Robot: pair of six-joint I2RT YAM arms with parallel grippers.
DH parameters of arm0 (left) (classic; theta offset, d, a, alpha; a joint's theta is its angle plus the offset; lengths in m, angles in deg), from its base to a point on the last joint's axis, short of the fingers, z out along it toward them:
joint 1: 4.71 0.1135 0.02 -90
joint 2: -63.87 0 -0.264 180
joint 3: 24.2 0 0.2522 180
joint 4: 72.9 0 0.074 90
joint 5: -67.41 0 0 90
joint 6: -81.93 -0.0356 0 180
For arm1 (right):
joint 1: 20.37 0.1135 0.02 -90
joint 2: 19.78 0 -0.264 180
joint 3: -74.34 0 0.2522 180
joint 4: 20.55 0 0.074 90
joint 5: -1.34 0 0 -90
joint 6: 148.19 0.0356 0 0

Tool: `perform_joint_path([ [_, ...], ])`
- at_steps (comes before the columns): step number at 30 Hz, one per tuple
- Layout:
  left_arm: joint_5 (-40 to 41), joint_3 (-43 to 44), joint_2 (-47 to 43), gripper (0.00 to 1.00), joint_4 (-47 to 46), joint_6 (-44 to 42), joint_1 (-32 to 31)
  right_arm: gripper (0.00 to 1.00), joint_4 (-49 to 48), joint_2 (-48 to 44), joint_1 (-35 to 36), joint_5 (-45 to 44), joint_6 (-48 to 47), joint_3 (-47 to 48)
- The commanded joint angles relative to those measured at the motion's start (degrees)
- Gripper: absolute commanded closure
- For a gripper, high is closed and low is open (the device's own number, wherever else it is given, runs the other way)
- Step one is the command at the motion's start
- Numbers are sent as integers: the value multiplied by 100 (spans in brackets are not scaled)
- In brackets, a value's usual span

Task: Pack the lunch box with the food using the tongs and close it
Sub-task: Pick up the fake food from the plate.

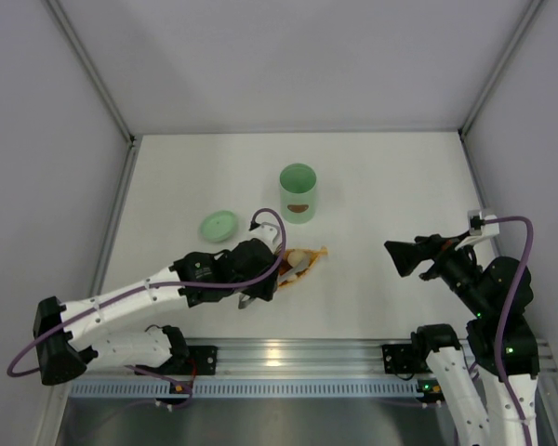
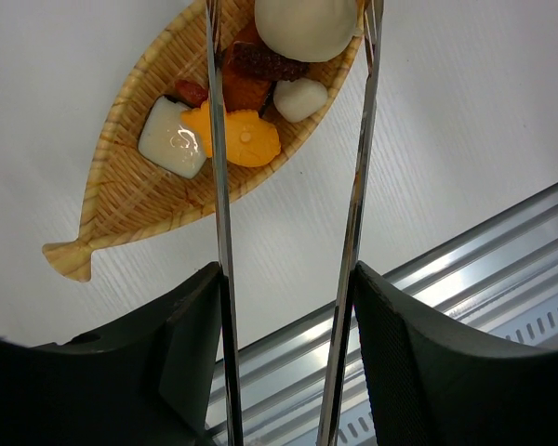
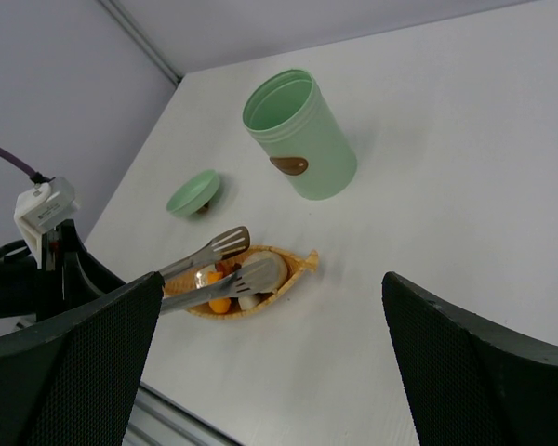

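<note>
Tongs (image 3: pixel 229 242), one, clenched in left tool (image 2: pixel 286 274); right tool (image 1: pixel 395 257) released; one lunch box (image 3: pixel 316 153).

you are looking at a plain white table (image 1: pixel 400 177) boxed in by three pale grey-white panels: a back wall (image 1: pixel 298 56), a left wall (image 1: pixel 37 167) and a right wall (image 1: pixel 539 139). slim grey metal corner posts (image 1: pixel 88 70) run along the seams where they meet. along the table's near edge you have a ribbed aluminium rail (image 1: pixel 307 358) with a darker grey surface (image 1: pixel 307 423) below it, and the light is soft and even, leaving only faint shadows on the table top.
</note>
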Motion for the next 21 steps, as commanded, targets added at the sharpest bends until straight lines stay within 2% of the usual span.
perform_joint_path([
  [1,-68,238,-115,39,-378,-64,-39,1,20,-21,-84,-55,-65,213],
  [15,-226,308,184,40,-299,-100,-39,1,47,-47,-84,-55,-47,143],
  [21,-121,317,193,48,-220,-73,-39,1,64,-56,-84,-55,-56,125],
])
